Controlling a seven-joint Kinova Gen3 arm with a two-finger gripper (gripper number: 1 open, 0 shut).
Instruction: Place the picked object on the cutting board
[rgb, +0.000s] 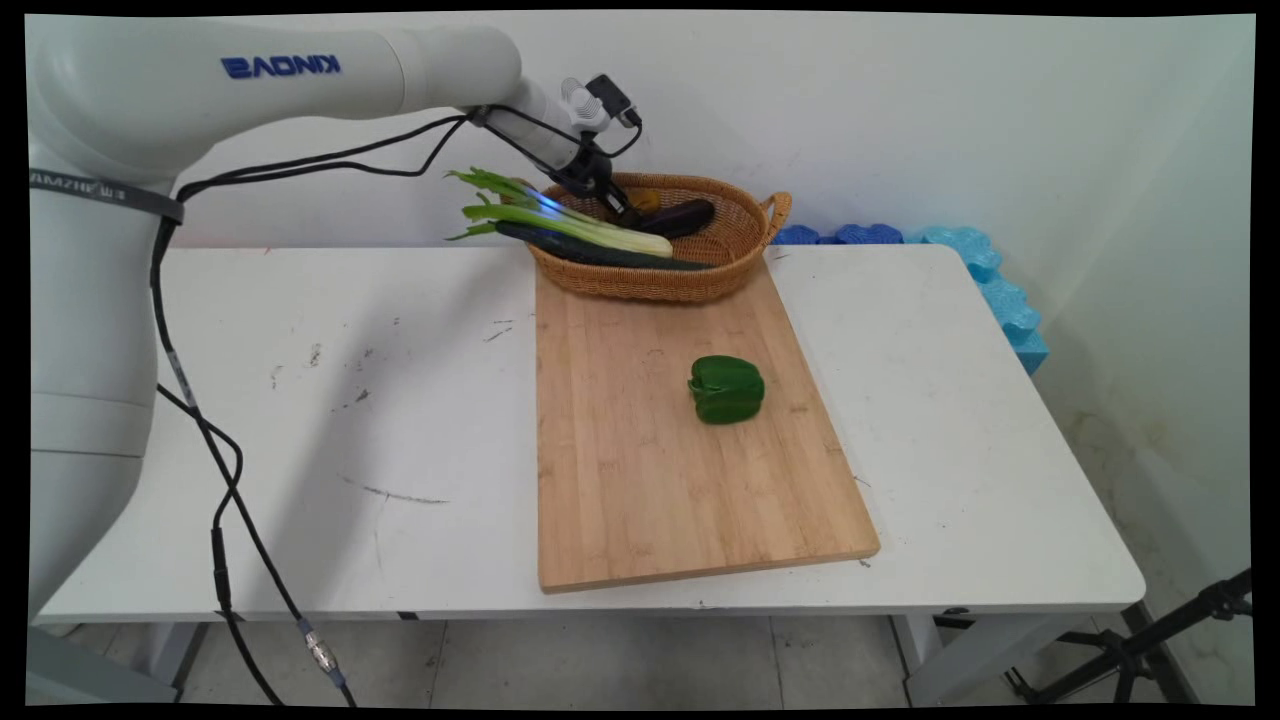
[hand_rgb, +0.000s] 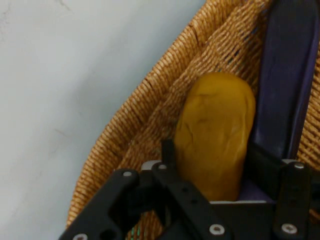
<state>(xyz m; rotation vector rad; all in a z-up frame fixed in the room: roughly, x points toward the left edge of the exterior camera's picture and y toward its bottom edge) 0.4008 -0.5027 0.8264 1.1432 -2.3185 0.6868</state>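
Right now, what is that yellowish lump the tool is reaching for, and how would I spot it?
Find the woven wicker basket at the wooden cutting board's far end. Inside, beside the dark purple eggplant, lies a smooth ochre potato-like lump, the only yellow thing there, between the black tool's fingers.

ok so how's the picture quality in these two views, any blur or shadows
Main view: sharp and evenly lit, with the arm's soft shadow on the table left of the cutting board. Hand view: slightly soft up close, the potato and basket weave readable, the gripper linkage dark.
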